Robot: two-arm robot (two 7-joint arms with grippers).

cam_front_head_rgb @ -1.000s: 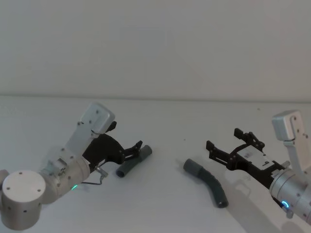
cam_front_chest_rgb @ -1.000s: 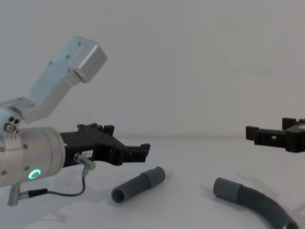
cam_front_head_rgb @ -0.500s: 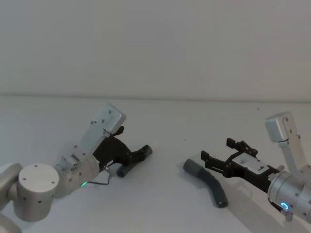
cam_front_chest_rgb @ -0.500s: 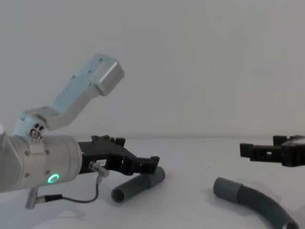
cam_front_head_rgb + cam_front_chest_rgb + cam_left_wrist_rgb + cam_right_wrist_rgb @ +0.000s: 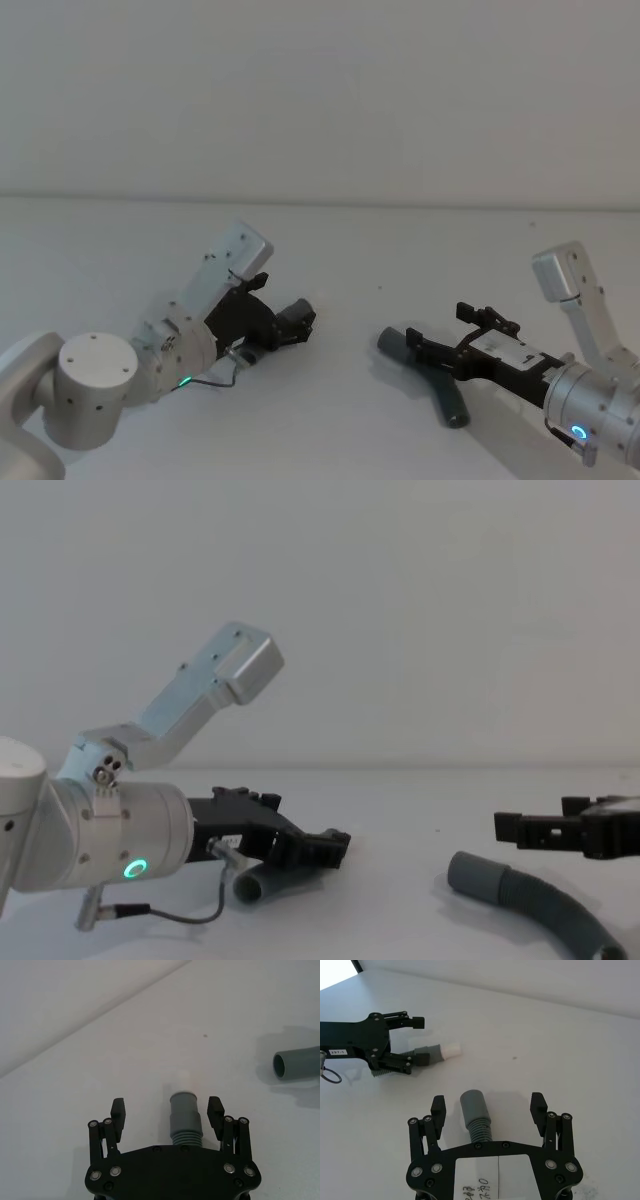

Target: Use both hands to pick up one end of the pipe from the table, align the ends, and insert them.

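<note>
Tube [image 5: 185,1115] lies between left pincer's [image 5: 166,1107] fingers, hose [image 5: 475,1115] between right pincer's [image 5: 488,1102].

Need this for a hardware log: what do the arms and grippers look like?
Both arms are silver cylinders with an angled silver bracket and black two-fingered jaws. Behind the left gripper: a green ring light and thin grey cable; the right gripper bears a white label.

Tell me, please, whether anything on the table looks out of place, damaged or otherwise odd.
Nothing stands out. The tube and the hose lie on the table, apart and seemingly undamaged. The left gripper is open around the tube, and the right gripper hangs open over the hose's cuff end.
</note>
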